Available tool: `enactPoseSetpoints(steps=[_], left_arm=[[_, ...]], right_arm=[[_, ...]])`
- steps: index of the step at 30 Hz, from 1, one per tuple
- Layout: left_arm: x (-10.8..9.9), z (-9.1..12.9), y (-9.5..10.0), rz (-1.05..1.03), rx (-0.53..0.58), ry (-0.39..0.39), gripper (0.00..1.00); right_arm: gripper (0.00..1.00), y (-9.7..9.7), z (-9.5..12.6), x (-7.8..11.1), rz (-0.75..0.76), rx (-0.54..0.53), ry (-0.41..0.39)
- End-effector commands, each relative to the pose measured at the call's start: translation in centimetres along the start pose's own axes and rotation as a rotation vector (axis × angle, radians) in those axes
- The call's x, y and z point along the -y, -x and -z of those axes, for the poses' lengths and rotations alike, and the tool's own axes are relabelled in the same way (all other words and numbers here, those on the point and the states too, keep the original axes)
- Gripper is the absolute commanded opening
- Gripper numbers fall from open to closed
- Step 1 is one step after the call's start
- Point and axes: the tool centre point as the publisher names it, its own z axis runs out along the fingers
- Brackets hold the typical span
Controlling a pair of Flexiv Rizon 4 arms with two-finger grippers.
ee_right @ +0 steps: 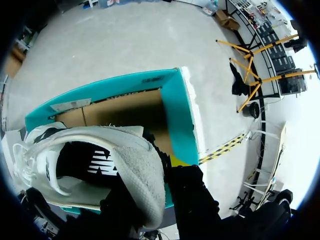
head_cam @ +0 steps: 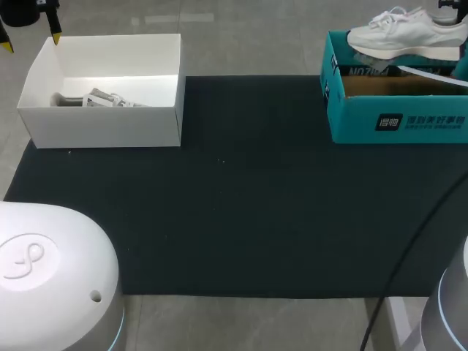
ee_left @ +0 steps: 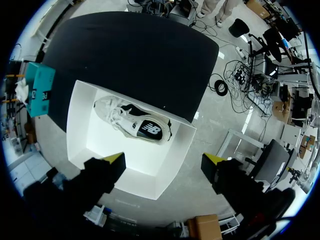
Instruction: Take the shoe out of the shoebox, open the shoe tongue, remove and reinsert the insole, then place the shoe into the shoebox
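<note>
A white shoe hangs tilted over the open teal shoebox at the table's far right. My right gripper is shut on the shoe's heel, with the shoebox's brown inside showing below. A second white shoe with a black side patch lies in the white box at the far left. My left gripper hangs high above that white box, fingers wide open and holding nothing. In the head view the left gripper shows at the box's far left corner.
A black mat covers the table between the two boxes. My arms' white bases sit at the near corners, and a black cable runs across the mat's right side.
</note>
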Motion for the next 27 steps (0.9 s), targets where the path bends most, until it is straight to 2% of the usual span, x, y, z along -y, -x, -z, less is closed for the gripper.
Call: enactPoseSetpoints(steps=[1, 12, 20, 27], left_arm=[[0.0, 0.1, 0.0, -0.001, -0.003, 0.0, 1.0], [0.0, 0.1, 0.0, -0.001, -0.003, 0.0, 1.0], [0.0, 0.1, 0.0, -0.001, -0.003, 0.0, 1.0], [0.0, 0.1, 0.0, -0.001, -0.003, 0.0, 1.0]], right_arm=[[0.0, 0.1, 2.3, 2.3, 0.014, 0.001, 0.131], [0.0, 0.1, 6.5, 4.7, 0.035, -0.006, 0.258], [0.0, -0.7, 9.2, 8.4, 0.043, -0.007, 0.32], [0.0, -2.0, 10.4, 12.0, 0.037, 0.016, 0.341]])
